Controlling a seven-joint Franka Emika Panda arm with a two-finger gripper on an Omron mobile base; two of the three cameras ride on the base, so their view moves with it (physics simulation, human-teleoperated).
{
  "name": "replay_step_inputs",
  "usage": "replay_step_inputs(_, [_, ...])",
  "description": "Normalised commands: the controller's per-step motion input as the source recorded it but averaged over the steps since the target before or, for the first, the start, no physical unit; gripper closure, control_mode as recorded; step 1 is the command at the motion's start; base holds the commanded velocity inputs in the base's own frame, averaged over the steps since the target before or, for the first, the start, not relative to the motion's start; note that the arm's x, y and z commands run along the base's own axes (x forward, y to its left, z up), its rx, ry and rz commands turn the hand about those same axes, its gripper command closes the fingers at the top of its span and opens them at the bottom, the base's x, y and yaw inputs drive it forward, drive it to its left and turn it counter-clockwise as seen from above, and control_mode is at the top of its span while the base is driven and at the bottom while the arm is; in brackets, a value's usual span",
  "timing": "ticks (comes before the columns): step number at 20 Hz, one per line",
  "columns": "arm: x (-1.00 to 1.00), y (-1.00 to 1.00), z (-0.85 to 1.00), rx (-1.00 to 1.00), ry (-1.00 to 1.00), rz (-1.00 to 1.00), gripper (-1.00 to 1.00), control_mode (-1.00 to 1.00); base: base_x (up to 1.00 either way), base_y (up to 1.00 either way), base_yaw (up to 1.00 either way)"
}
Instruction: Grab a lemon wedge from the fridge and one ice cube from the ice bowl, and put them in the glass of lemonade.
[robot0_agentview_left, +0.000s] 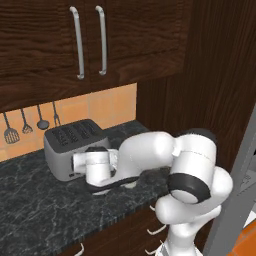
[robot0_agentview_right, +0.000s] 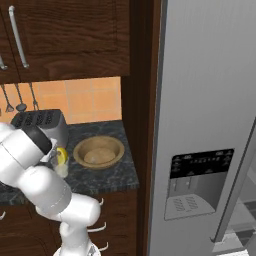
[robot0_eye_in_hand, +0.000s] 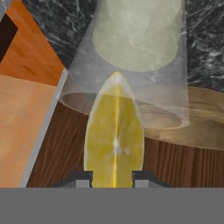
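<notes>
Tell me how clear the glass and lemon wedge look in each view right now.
Hand view: lemon wedge sharp, held in the end effector; glass of lemonade see-through, soft-edged. Right base view: both small, half hidden by the arm. Left base view: arm covers them.

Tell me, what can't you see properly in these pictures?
- Ice in the ice bowl, right base view: too small to tell apart.
- Glass of lemonade, right base view: partly hidden behind the arm.
- Gripper, hand view: only the fingertips show, at the bottom edge, either side of the lemon wedge they hold.
- Fridge, right base view: cut off by the edges.
</notes>
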Motion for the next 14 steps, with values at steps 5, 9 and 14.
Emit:
replay_step_inputs(5, [0.20,0.36,0.00,-0.09,0.00,0.00,-1.00,-1.00,0.00,0.00,0.00])
replay_step_inputs(9, [-0.01,0.15,0.00,-0.12,0.00,-0.01,-1.00,-1.00,0.00,0.00,0.00])
replay_step_inputs(14, [-0.05,-0.05,0.00,-0.06,-0.01,-0.05,-1.00,-1.00,0.00,0.00,0.00])
